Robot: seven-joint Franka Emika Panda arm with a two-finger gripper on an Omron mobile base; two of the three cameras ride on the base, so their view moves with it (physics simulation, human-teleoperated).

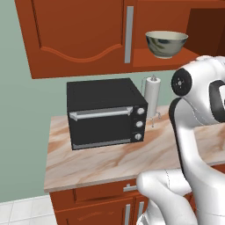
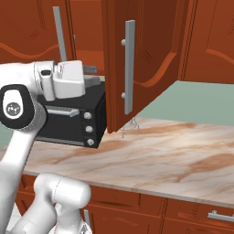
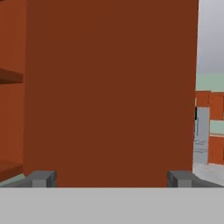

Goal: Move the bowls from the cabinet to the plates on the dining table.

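The cabinet is reddish-brown wood with arched panels and a long grey bar handle. Inside its open part sits a bowl, white-grey with darker speckled, marble-like markings and a pale rim. Below the cabinet, the oven is black with silvery knobs and a silver door bar. Beside the oven, the paper towel roll is white. The counter beneath the oven is beige-pink marble veined brown. The wall behind it is pale green.
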